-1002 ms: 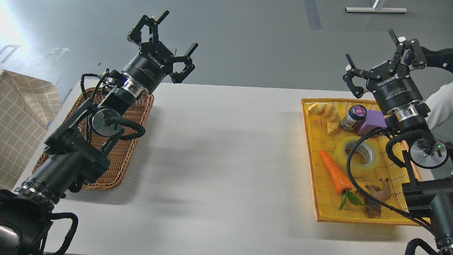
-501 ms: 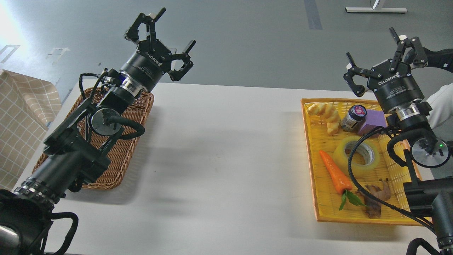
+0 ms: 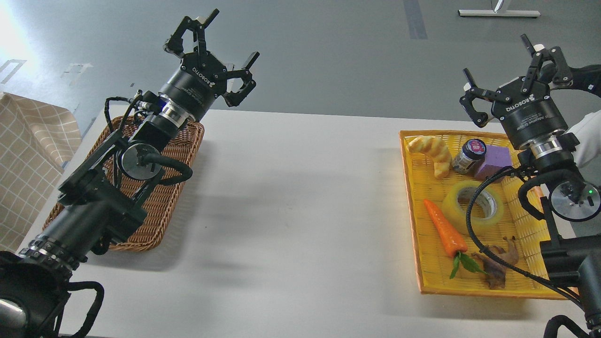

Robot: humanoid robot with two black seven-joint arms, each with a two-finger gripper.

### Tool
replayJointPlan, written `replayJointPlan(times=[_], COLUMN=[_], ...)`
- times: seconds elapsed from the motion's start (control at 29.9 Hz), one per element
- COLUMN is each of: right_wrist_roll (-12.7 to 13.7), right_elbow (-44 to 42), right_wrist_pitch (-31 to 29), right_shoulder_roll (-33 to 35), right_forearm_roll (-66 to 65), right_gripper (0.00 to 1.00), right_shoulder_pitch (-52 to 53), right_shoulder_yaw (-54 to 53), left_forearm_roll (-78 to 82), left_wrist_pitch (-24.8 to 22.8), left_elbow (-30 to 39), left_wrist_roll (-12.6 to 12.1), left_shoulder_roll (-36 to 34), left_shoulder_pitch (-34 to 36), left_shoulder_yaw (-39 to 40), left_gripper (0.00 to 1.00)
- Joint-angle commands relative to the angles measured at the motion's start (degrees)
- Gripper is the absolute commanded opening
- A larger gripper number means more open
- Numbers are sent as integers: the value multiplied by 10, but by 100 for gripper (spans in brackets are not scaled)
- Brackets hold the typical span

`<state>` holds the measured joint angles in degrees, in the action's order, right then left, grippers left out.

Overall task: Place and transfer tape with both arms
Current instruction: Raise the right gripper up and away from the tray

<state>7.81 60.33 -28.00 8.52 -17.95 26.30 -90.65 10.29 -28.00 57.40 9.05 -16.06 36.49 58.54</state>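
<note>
The tape [image 3: 473, 207], a yellowish translucent roll with a grey-white core, lies flat in the yellow tray [image 3: 425, 286] on the right of the white table. A black cable of my right arm crosses in front of it. My right gripper [image 3: 512, 61] is open and empty, raised above the tray's far edge, well above and behind the tape. My left gripper [image 3: 211, 40] is open and empty, held high beyond the far end of the wicker basket [image 3: 155, 220] on the left.
The yellow tray also holds a bread piece [image 3: 432, 151], a dark jar [image 3: 467, 157], a purple block [image 3: 493, 159], a carrot [image 3: 446, 230] and a brown dried thing [image 3: 500, 263]. A checkered cloth [image 3: 28, 159] lies at far left. A white sleeve [image 3: 584, 141] shows at the right edge.
My left gripper has moved slightly up and left. My right gripper has shifted a little up. The tape has not moved.
</note>
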Motion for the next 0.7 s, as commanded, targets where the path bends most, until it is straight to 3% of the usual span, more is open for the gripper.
replayJointPlan(times=[0.0,0.3,0.67], right_wrist_roll=[0,0,-1], right_elbow=[1,2,80], right_wrist_pitch=[0,0,0], right_shoulder_roll=[25,91,127], right_forearm_roll=[-6,-88,-366], right_gripper=[100,100,100], right_shoulder_pitch=[1,9,25], right_shoulder_yaw=[45,108,109], left_forearm_roll=[0,0,0], left_wrist_pitch=[0,0,0], left_elbow=[0,0,0], left_wrist_roll=[0,0,0], left_shoulder_roll=[0,0,0], left_shoulder_pitch=[0,1,2], left_shoulder_yaw=[0,0,1], left_gripper=[98,98,98])
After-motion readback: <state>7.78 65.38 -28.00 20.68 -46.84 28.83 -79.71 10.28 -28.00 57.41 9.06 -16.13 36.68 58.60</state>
